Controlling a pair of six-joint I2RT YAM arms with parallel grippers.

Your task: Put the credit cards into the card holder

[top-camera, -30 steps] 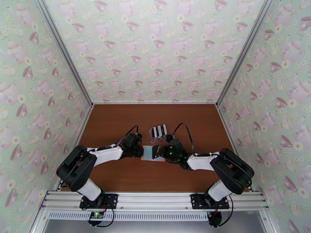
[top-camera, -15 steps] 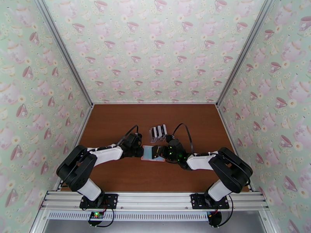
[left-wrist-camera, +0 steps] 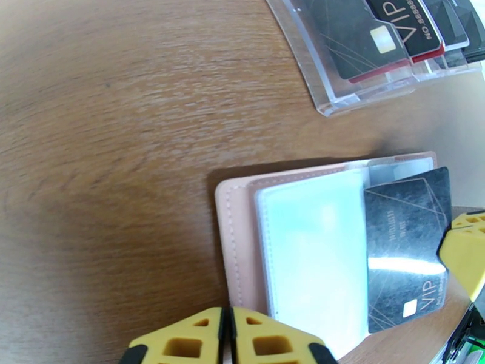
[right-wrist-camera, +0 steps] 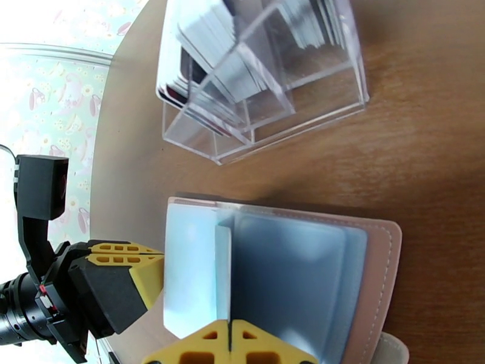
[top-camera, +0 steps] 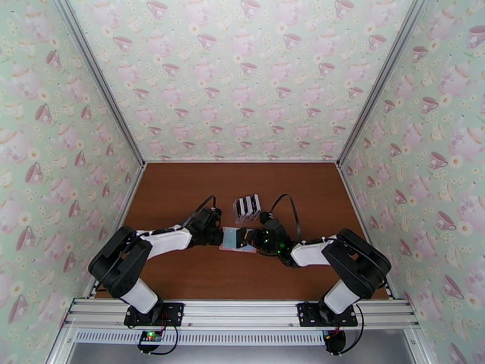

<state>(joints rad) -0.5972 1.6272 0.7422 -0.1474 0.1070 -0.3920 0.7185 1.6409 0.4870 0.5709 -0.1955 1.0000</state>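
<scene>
Brown table (top-camera: 182,195), near its middle: the left gripper (left-wrist-camera: 227,335) has its fingers pressed together at the open pink wallet's (left-wrist-camera: 233,250) edge; whether they pinch it I cannot tell. The right gripper (right-wrist-camera: 229,342) is clamped on a black card (left-wrist-camera: 403,250) lying over the wallet's pale sleeves. Just beyond stands a clear rack (left-wrist-camera: 330,104) with more cards (left-wrist-camera: 357,37). Teacup wallpaper (top-camera: 242,74) rises behind.

The card holder (left-wrist-camera: 233,238) is stitched pink leather-look, the table (left-wrist-camera: 121,116) matt wood grain, the rack (left-wrist-camera: 364,86) clear glossy plastic.
</scene>
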